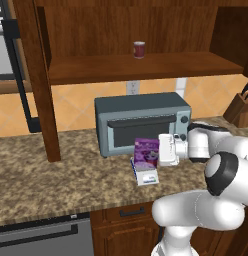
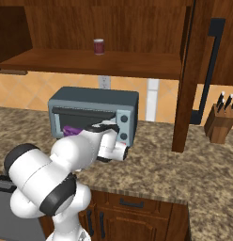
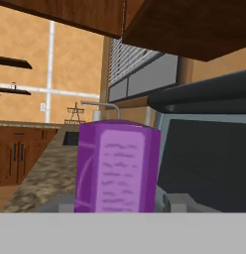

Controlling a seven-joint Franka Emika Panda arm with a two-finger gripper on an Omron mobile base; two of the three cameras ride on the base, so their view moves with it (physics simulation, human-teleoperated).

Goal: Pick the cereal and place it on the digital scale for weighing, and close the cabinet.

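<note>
Since the cereal (image 1: 146,151) stands upright on the digital scale (image 1: 145,174) at the middle of the left base view, the gripper (image 1: 162,150) beside it, whose jaw width cannot be told, should back away level.

I see a speckled brown granite counter (image 1: 41,170) against an orange tiled wall (image 1: 76,102) with a white outlet (image 1: 133,88). A grey-blue toaster oven (image 1: 141,120) sits at the back, a wooden knife block (image 2: 218,123) to the right. Brown drawer fronts (image 2: 132,204) run beneath.
</note>
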